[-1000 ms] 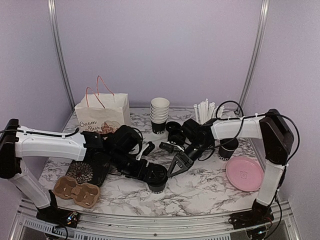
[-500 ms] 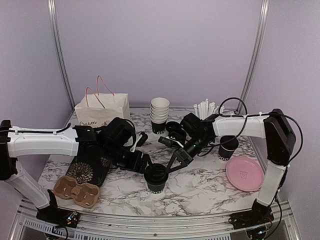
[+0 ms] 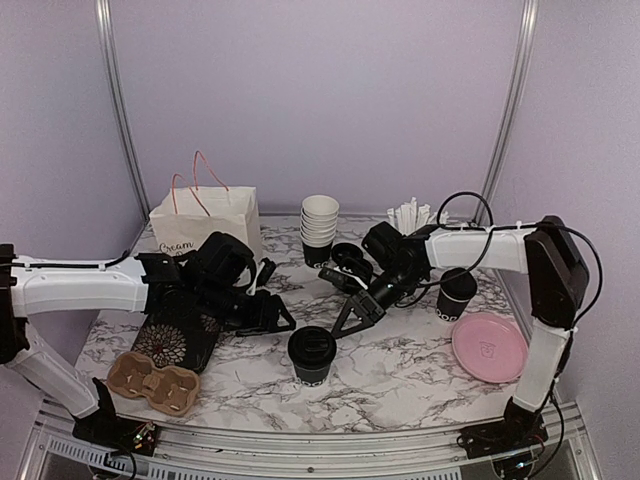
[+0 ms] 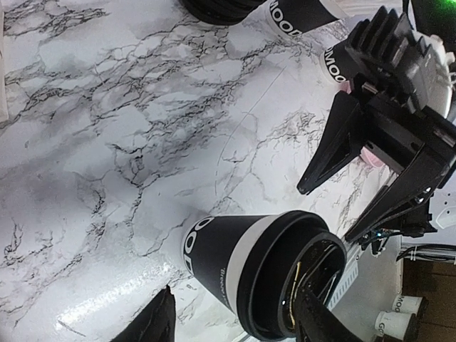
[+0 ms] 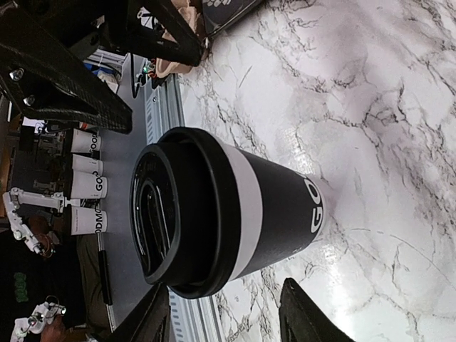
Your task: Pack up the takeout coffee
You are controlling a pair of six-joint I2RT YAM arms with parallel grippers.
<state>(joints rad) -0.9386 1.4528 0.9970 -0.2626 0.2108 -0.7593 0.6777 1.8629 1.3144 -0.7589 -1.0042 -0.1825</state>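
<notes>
A takeout coffee cup (image 3: pixel 312 355), black with a black lid and white lettering, stands free on the marble table (image 3: pixel 400 385). My left gripper (image 3: pixel 278 320) hangs just left of it, open, touching nothing. Open too, my right gripper (image 3: pixel 352 320) sits just above and right of it. In the left wrist view the cup (image 4: pixel 242 267) lies beyond my spread left gripper (image 4: pixel 235 329), clear of both fingers. The right wrist view has the cup (image 5: pixel 235 214) ahead of my right gripper (image 5: pixel 224 324), again untouched. A second black cup (image 3: pixel 457 293) stands at the right.
A paper bag (image 3: pixel 205 225) stands back left, with a brown cup carrier (image 3: pixel 152 382) and a black patterned sleeve (image 3: pixel 180 340) in front of it. Stacked cups (image 3: pixel 319 230), loose lids (image 3: pixel 347 258) and straws (image 3: pixel 408 218) sit at the back. A pink plate (image 3: pixel 489 348) lies right.
My left gripper came away from the lidded cup and drew back to the left. The right gripper pulled up and away from the lid. The cup stayed standing where it was.
</notes>
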